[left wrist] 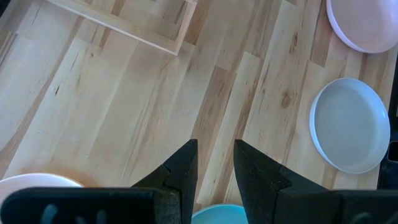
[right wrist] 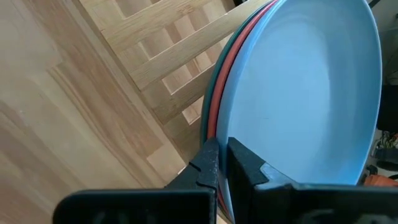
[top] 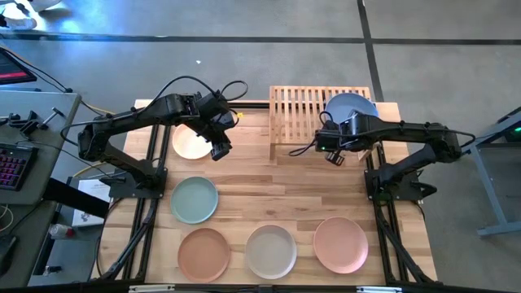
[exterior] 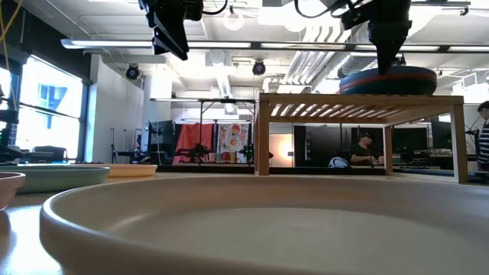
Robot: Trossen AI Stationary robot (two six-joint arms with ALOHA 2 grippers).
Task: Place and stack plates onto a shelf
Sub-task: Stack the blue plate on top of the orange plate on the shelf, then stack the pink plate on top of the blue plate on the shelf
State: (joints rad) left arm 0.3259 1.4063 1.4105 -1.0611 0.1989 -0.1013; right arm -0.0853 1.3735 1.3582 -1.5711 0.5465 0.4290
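Observation:
The shelf [top: 301, 110] stands at the table's far edge. On its right half is a stack of plates: blue [right wrist: 305, 93] on top, red-orange [right wrist: 219, 106] under it, dark teal [right wrist: 207, 115] at the bottom. My right gripper [right wrist: 222, 148] is shut on the blue plate's rim. My left gripper [left wrist: 216, 158] hangs open and empty above the table, beside the cream plate [top: 189, 143]. Pale green [top: 194, 199], terracotta [top: 203, 252], beige [top: 271, 251] and pink [top: 340, 244] plates lie flat on the table. My right gripper pinches the blue plate's rim [right wrist: 225, 134] on its near-left side, one finger over the plate's inside and one outside, beside the rims below. The fingers slant down from above [exterior: 386, 61]. The plate lies flat on the red-orange plate.
The shelf's left half [top: 293, 102] shows bare slats. Bare tabletop [top: 269, 187] lies between the shelf and the near row of plates. In the low view the beige plate [exterior: 229, 221] fills the foreground. A keyboard and gear sit on a side table [top: 24, 138] at left.

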